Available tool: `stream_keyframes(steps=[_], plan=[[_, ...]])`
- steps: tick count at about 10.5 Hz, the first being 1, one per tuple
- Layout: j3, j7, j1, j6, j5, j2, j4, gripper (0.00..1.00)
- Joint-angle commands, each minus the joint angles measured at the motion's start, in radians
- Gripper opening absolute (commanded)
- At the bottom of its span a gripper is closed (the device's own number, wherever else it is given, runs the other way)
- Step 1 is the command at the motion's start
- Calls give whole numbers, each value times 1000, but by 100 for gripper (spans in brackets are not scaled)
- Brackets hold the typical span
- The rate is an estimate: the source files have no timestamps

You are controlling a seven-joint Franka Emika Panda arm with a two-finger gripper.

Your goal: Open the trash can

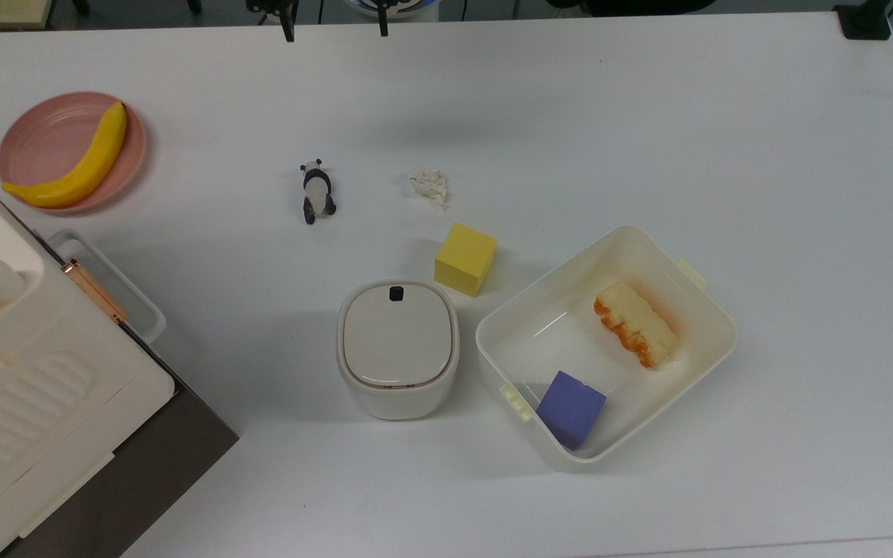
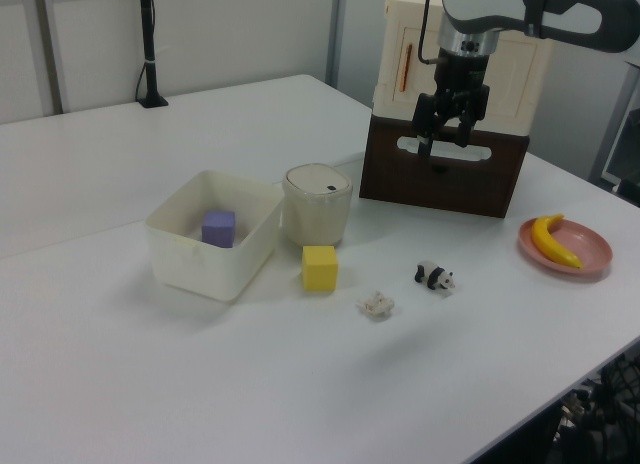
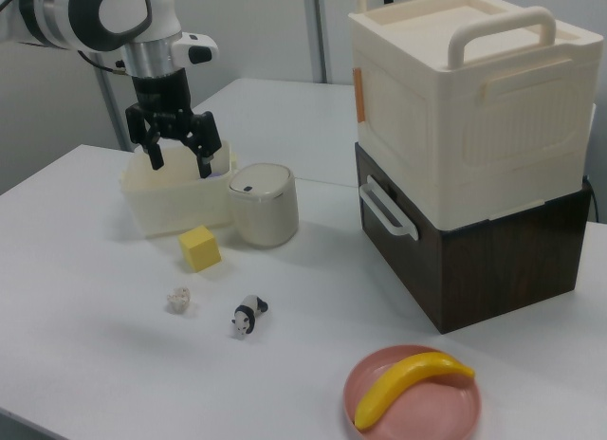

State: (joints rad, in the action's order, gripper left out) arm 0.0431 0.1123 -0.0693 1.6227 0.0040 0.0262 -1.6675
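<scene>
The trash can [image 1: 398,349] is a small cream bin with a beige lid lying flat and shut. A black button [image 1: 396,292] sits at the lid's near edge. It stands mid-table beside the white tub, also seen as trash can [image 2: 317,204] and trash can [image 3: 263,205]. My gripper [image 2: 442,144] hangs open and empty in the air, well above the table. In the left view it is up and to the right of the can; in the right view my gripper [image 3: 179,160] is up and to its left. In the top view the gripper [image 1: 333,27] pokes in at the top edge.
A white tub [image 1: 714,310] holds a purple cube [image 1: 570,408] and a bread piece [image 1: 636,323]. Near the can lie a yellow cube [image 1: 465,259], a crumpled paper [image 1: 429,184] and a panda figure [image 1: 316,190]. A pink plate [image 1: 28,139] carries a banana [image 1: 74,167]. A big cream box [image 1: 20,387] stands on a brown base.
</scene>
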Motion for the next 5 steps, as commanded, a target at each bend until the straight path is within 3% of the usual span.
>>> stream_keyframes(steps=[1, 2, 3, 4, 5], plan=[[-12, 21, 19, -35, 10, 14, -6, 100], [-12, 21, 19, -35, 10, 14, -6, 99], [-11, 21, 20, -35, 10, 15, -6, 80], [-11, 26, 20, -35, 10, 17, -6, 47], [-11, 39, 20, -35, 11, 17, -6, 22]])
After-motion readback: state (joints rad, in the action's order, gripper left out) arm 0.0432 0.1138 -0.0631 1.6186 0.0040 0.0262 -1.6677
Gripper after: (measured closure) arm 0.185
